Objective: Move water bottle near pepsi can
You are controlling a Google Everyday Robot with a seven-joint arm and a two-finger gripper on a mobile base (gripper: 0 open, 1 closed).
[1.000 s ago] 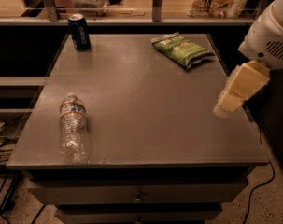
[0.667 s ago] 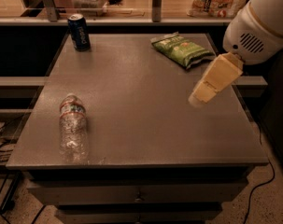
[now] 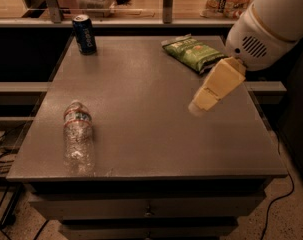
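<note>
The water bottle point(image 3: 78, 136) lies on its side at the front left of the grey table point(image 3: 151, 149), cap pointing away from me. The pepsi can point(image 3: 84, 34) stands upright at the table's back left corner. My gripper point(image 3: 203, 101) hangs from the white arm above the right middle of the table, well to the right of the bottle and far from the can. It holds nothing that I can see.
A green chip bag point(image 3: 194, 52) lies at the back right of the table, just behind the arm. A glass-fronted counter with shelves runs along the back. Cables lie on the floor at left and right.
The arm has swung leftward over the table, carrying the gripper from the right edge toward the middle. The bottle, can and chip bag have not moved.
</note>
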